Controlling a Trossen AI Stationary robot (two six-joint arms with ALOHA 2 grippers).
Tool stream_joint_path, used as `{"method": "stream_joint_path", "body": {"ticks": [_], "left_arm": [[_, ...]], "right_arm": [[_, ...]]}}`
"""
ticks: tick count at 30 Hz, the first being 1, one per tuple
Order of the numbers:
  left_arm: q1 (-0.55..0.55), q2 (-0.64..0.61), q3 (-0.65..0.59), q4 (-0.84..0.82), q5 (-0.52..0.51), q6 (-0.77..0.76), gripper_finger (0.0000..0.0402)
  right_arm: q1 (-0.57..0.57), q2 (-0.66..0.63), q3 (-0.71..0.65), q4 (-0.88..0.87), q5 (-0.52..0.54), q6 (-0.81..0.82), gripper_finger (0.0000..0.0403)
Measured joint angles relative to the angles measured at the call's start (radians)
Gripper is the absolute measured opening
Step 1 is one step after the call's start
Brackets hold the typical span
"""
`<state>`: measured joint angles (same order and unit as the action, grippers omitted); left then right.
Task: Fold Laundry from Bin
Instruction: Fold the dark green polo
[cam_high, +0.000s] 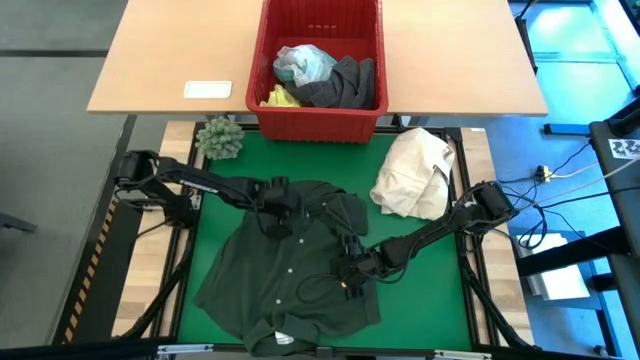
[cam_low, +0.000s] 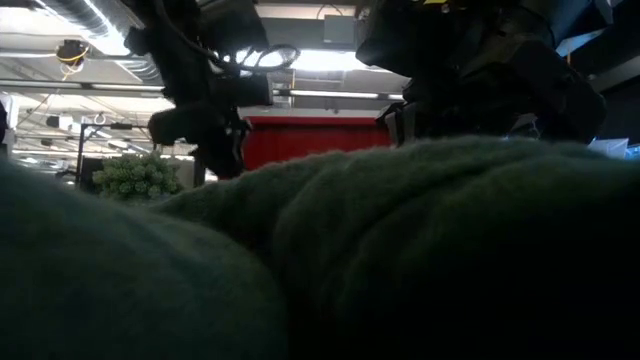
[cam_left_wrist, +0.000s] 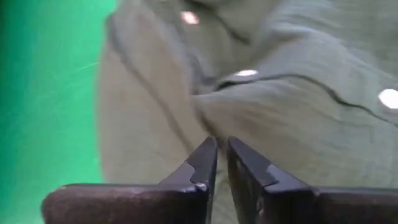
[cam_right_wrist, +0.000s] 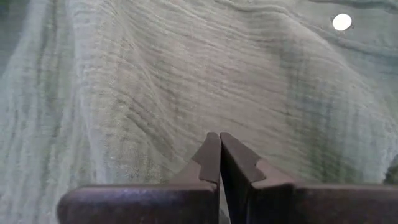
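Observation:
A dark green shirt (cam_high: 290, 275) lies spread on the green mat (cam_high: 420, 290); it also fills the foreground of the low view (cam_low: 400, 250). My left gripper (cam_high: 279, 214) is over the shirt's far part, nearly shut (cam_left_wrist: 221, 144), with no cloth between its fingers. My right gripper (cam_high: 347, 275) sits shut (cam_right_wrist: 219, 135) on the shirt's right middle. The red bin (cam_high: 262, 70) stands on the wooden table beyond the mat. It holds turquoise (cam_high: 303, 62), grey (cam_high: 342, 85) and yellow (cam_high: 280, 97) laundry. My left gripper holds nothing; its slightly parted fingertips are above the shirt (cam_left_wrist: 214, 121) near the button strip. The fingers slant down from the table's left. A ridge of cloth runs away from the tips, and the shirt lies on the mat. My right gripper's shut fingertips meet the shirt's cloth (cam_right_wrist: 214, 121), slanting down from the table's right. Creases run toward the tips. I cannot tell whether a layer is pinched or only pressed. The shirt lies flat on the mat there.
A cream-white cloth bundle (cam_high: 413, 172) lies on the mat's far right corner. A green spiky ball (cam_high: 220, 138) sits at the far left. A white card (cam_high: 208, 89) lies on the wooden table left of the bin. Bare mat shows right of the shirt.

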<state>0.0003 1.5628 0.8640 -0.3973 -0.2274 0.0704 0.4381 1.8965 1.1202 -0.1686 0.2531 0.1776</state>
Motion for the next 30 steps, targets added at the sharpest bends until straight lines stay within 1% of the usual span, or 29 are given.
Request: {"method": "stream_joint_path", "body": {"ticks": [3,8,10,13,16,19,21,23,28,30], "left_arm": [[-0.006,0.023,-0.019,-0.013,-0.007,-0.011,0.0075],[-0.001,0.039,-0.046,-0.002,-0.110,-0.016,0.0138],[0.007,0.043,-0.055,-0.002,-0.134,-0.016,0.0158],[0.024,0.057,-0.067,0.027,-0.142,-0.016,0.0176],[0.036,0.071,-0.076,0.073,-0.151,-0.011,0.0178],[0.045,0.077,-0.080,0.111,-0.155,0.009,0.0165],[0.046,0.079,-0.080,0.129,-0.159,0.030,0.0144],[0.046,0.078,-0.080,0.147,-0.174,0.048,0.0115],[0.052,0.078,-0.080,0.145,-0.240,0.056,0.0019],[0.061,0.078,-0.080,0.145,-0.277,0.047,0.0010]], "right_arm": [[0.000,0.000,0.000,0.001,0.000,0.001,0.0007],[0.000,0.000,0.000,0.004,-0.012,0.020,0.0007],[0.000,0.000,0.000,0.009,-0.012,0.020,0.0007],[0.000,0.000,0.000,0.011,-0.012,0.020,0.0007],[0.000,0.000,0.000,0.012,-0.012,0.020,0.0007],[0.000,0.000,0.000,0.012,-0.012,0.020,0.0007],[0.000,0.000,0.000,0.011,-0.019,0.020,0.0007],[0.000,0.000,0.000,0.011,-0.022,0.020,0.0007],[0.000,-0.001,0.000,0.010,-0.031,0.020,0.0007],[0.000,-0.001,0.000,0.010,-0.037,0.020,0.0007]]}}
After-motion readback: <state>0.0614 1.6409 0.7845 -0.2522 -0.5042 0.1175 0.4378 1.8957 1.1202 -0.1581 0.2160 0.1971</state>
